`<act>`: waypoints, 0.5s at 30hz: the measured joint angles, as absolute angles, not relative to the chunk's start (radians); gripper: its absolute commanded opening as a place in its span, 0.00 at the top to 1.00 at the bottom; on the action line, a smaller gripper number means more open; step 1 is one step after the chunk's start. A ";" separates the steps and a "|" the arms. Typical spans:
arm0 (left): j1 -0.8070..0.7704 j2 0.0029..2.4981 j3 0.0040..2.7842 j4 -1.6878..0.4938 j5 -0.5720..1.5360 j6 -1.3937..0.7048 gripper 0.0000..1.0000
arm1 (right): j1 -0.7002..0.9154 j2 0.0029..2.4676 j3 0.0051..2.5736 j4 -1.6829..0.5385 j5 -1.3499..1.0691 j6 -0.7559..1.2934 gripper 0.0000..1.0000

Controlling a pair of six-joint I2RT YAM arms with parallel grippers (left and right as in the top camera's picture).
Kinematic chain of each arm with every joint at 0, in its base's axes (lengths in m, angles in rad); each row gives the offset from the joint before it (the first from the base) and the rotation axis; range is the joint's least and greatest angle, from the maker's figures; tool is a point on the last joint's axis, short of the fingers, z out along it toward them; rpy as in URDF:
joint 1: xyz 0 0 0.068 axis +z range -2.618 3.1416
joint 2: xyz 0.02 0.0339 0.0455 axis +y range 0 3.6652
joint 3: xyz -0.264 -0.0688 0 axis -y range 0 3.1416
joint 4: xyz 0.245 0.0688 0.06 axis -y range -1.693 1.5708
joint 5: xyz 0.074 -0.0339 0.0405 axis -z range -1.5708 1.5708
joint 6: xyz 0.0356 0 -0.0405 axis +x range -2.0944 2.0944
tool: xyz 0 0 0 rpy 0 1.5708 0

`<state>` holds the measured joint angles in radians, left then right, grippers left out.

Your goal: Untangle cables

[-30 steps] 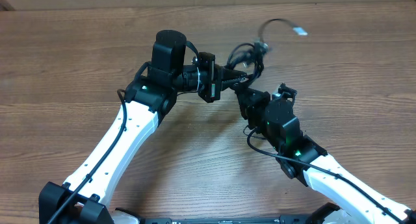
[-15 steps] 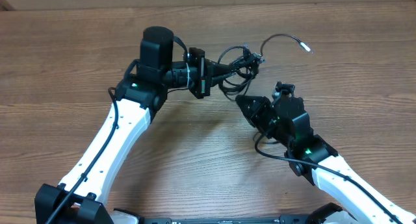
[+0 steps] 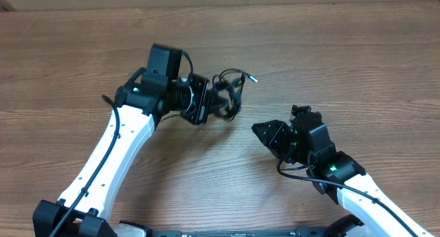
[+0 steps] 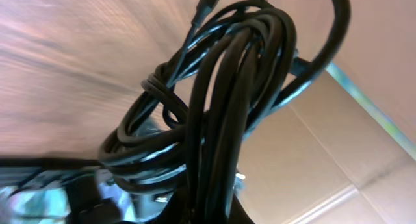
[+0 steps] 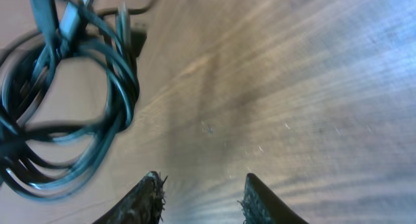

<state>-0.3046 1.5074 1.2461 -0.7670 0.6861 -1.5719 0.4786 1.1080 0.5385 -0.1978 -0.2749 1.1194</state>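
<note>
End effector of the left arm [image 3: 214, 104] is clamped on the cables [image 3: 229, 98], a knotted black bundle at its tip. The bundle sits midway along the desk [image 3: 357, 51], toward the far edge, with one plug end [image 3: 253, 77] poking rightward. End effector of the right arm [image 3: 261, 129], apart and nearer the front edge, has its fingers spread, gripping nothing.

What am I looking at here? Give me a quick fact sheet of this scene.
surface: wooden table
left tool: closed on the cable bundle
bundle state: looped and tangled, one plug end sticking out
right tool: open, empty, apart from the bundle
</note>
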 measured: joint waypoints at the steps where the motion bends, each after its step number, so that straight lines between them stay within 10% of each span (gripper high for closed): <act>1: -0.305 1.507 1.248 -0.817 0.668 -1.564 0.96 | 0.479 1.108 0.538 -0.205 -0.286 1.127 0.55; 15: -0.324 1.507 1.250 -1.022 0.533 -1.540 0.95 | 0.479 1.108 0.535 -0.266 -0.451 1.156 0.00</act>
<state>-0.3241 1.5070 1.2503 -1.0218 0.5327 -1.5402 0.4786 1.1076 0.5354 -0.2665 -0.4511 1.1561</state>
